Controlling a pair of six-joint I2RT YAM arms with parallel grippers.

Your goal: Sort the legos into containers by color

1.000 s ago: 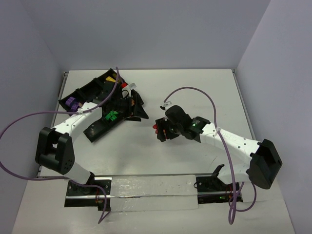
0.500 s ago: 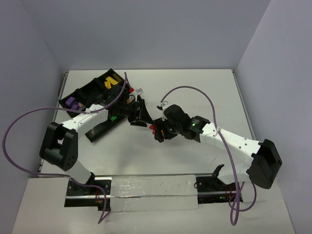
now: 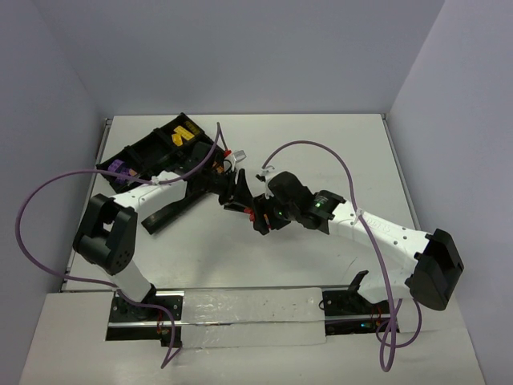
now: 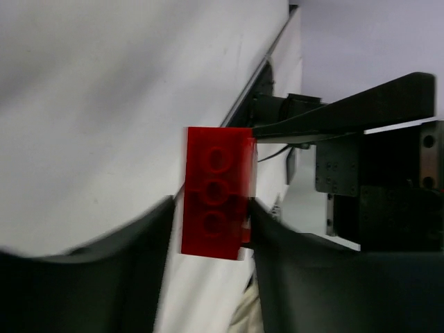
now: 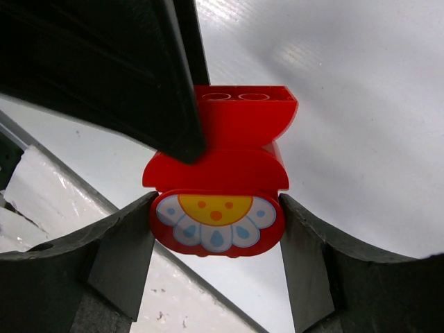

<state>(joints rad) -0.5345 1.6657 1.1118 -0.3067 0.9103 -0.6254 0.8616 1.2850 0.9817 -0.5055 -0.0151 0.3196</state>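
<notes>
A red lego with a white-petalled, yellow-faced flower [image 5: 216,173] is held above the table, and my right gripper [image 5: 216,229] is shut on its flower end. My left gripper [image 4: 211,229] straddles the same red lego [image 4: 215,201] from the other side. One of its fingers touches the brick; the other stands a thin sliver off. From above, both grippers meet at the lego [image 3: 253,213] mid-table, the left gripper [image 3: 243,204] reaching in from the tray side and the right gripper [image 3: 260,216] from the right. The black tray [image 3: 140,146] holds yellow legos [image 3: 187,133] and a purple one [image 3: 120,168].
My left arm lies across the tray's near compartments and hides what is in them. A purple cable loops over each arm. The table's right edge and the side wall run past my right arm's base [image 3: 435,273].
My left gripper has swung right from over the tray to the red lego in the right gripper and narrowed its jaws round it. The right gripper has shifted slightly left.
</notes>
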